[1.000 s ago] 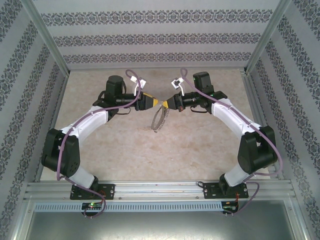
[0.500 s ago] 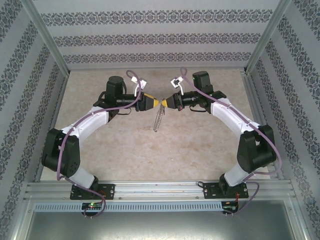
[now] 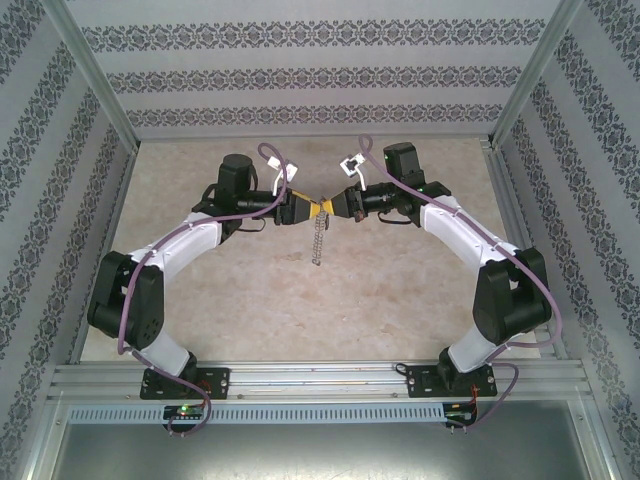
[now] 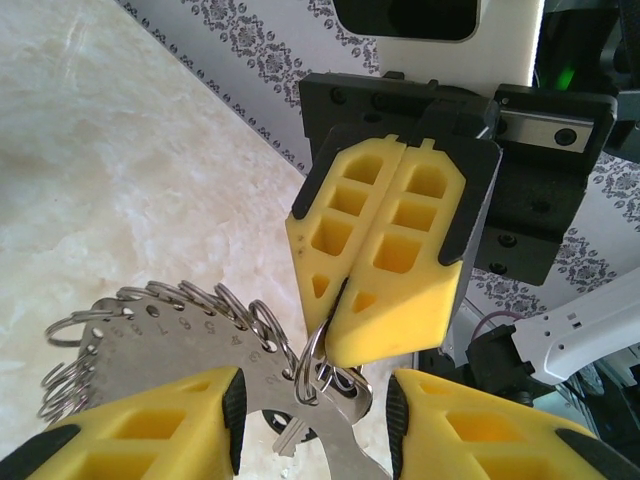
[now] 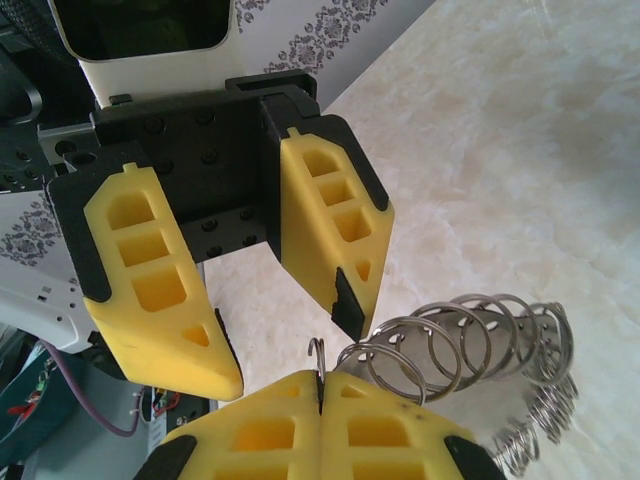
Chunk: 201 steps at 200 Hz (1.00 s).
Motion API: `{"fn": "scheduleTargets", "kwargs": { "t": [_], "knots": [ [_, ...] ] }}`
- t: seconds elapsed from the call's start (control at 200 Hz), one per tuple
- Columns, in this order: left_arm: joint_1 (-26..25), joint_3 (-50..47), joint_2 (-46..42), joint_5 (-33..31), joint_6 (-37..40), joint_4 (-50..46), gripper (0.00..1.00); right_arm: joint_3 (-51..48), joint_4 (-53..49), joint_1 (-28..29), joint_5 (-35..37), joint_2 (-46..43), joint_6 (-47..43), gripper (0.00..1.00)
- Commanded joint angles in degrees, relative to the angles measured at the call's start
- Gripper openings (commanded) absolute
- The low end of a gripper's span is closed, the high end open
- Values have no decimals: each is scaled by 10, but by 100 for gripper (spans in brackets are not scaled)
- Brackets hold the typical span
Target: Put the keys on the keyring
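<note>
Here the right gripper [image 4: 335, 318] is pinching the keyring [image 4: 170, 345] steady, while the left gripper [image 4: 315, 402], fingers [image 4: 150, 430] spread, is straddling the key [image 4: 288, 438].

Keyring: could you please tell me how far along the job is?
Done: the keyring is off the table, hanging from the shut right gripper. In hand: the open left gripper straddles it by a likely key blade. Left: threading it, if not already on.

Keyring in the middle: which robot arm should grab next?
Left, probably. The left gripper is open either side of the keyring, ready to close. The right gripper is shut on its rim, holding it up.
</note>
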Motion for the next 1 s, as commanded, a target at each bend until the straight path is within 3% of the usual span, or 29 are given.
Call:
{"fn": "scheduleTargets", "kwargs": {
  "t": [0.0,0.55,0.735,0.864,0.934,0.999],
  "knots": [
    [-8,17,1,17,2,22,43,22,23,7,-21,2,9,0],
    [-20,29,9,34,-4,37,27,21,27,6,-21,9,8,0],
    [-22,30,10,34,-5,44,8,21,28,6,-24,9,9,0],
    [-23,25,10,31,-19,67,0,19,24,2,-15,-1,8,0],
    [-23,15,6,18,-33,93,0,3,36,-5,2,-27,13,25],
    [-22,5,1,5,-39,112,0,-15,47,-16,14,-61,19,36]
  ]
}}
